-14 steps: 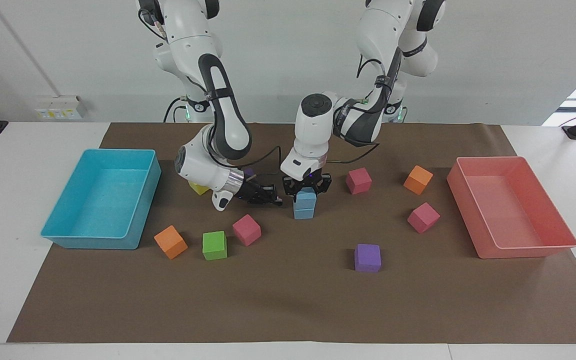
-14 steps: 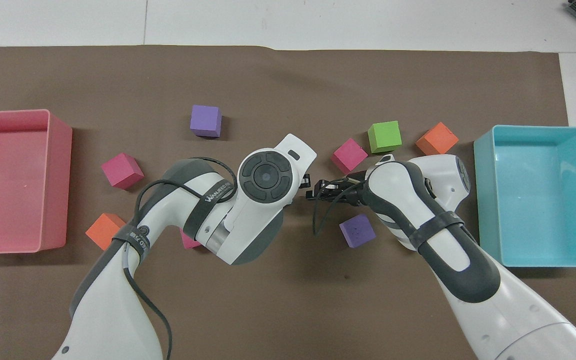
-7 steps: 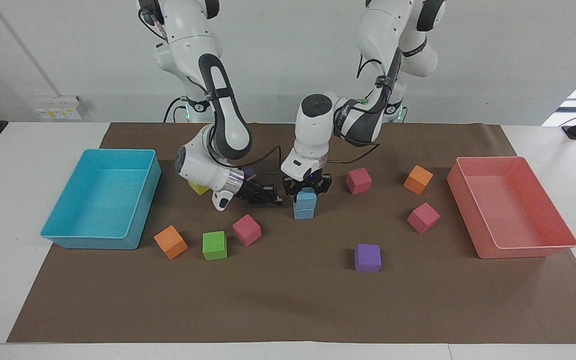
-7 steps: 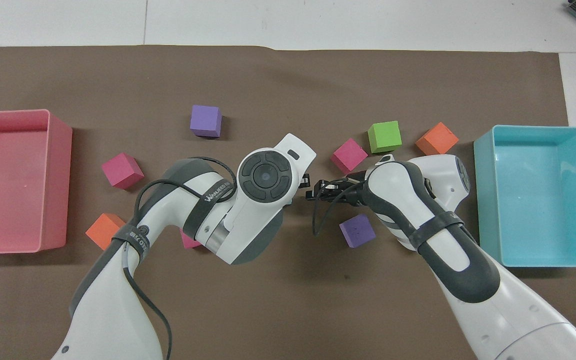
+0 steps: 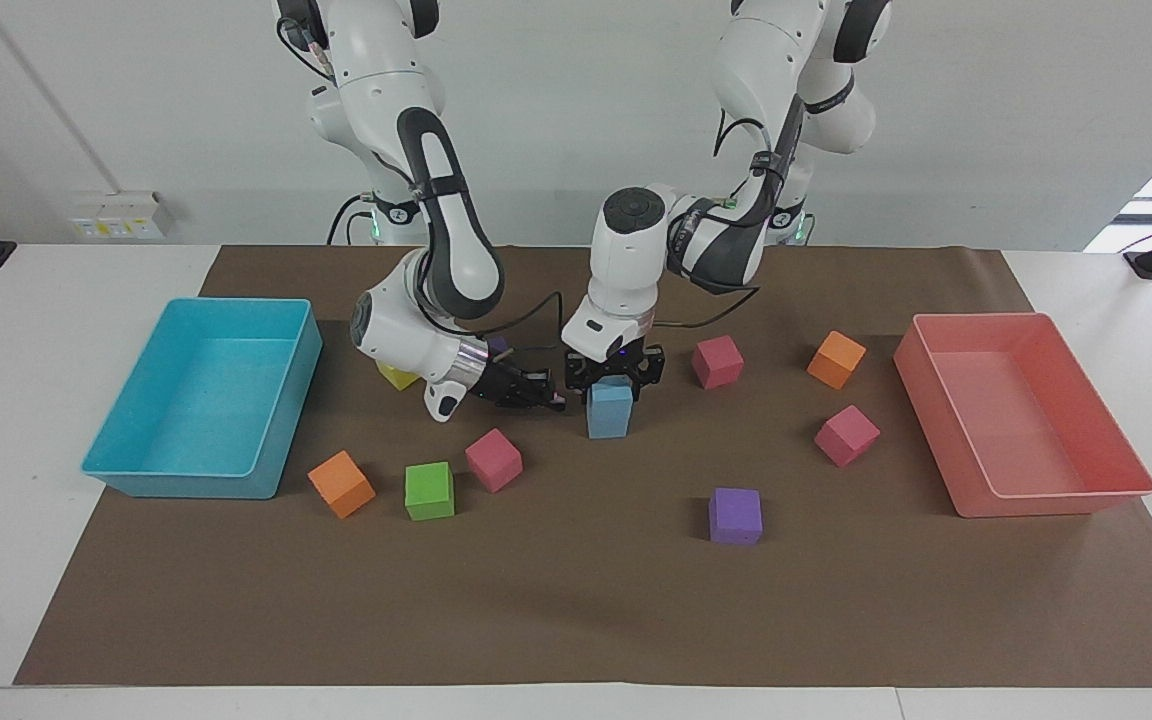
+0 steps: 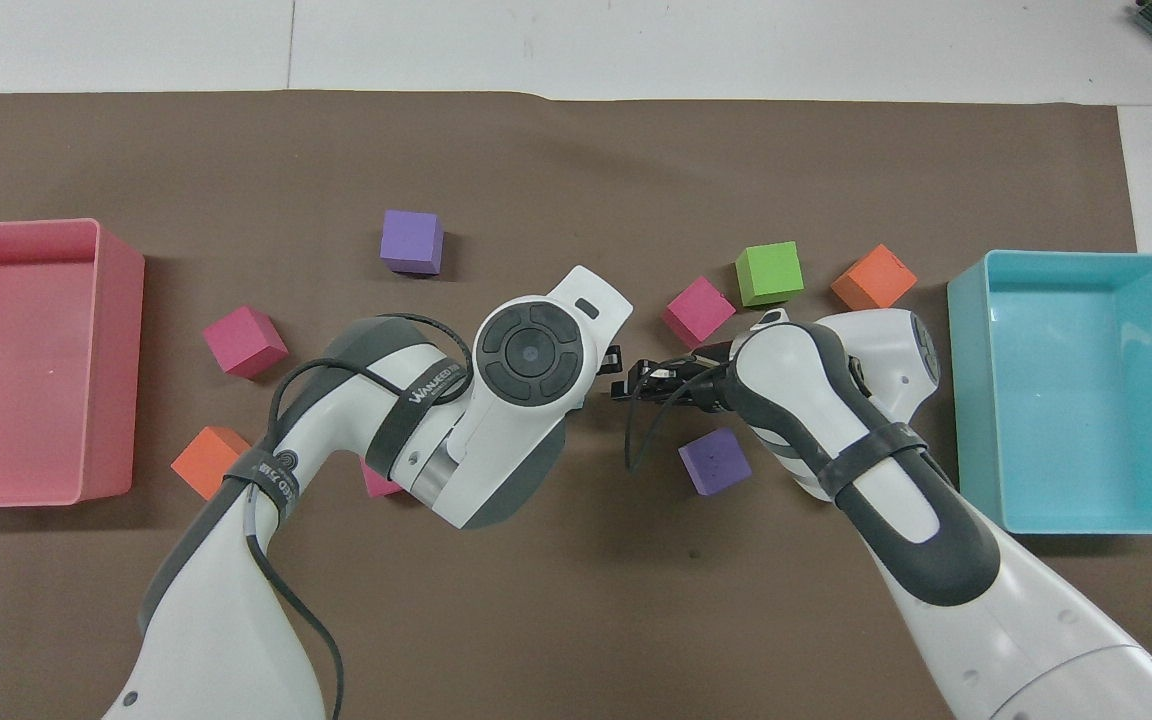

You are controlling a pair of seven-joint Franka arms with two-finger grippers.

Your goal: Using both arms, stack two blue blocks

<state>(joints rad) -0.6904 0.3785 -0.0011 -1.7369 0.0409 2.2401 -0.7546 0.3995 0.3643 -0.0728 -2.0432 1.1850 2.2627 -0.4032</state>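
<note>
With the left gripper [image 5: 612, 383] now parting over the blue blocks [image 5: 609, 411], the stack is down; right gripper [image 5: 546, 398] waits beside it, closed and empty.

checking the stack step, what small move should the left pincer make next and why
Probably lift the left pincer straight up off the blue blocks: one already sits on the other, and the right pincer waits shut beside them.

In the overhead view the stacked blue blocks [image 5: 609, 410] are hidden under the left arm's wrist [image 6: 531, 350]. A yellow cube [image 5: 397, 377] is mostly covered by the right arm [image 5: 406, 335]. The pink tray [image 6: 36, 360] is cut by the edge.
</note>
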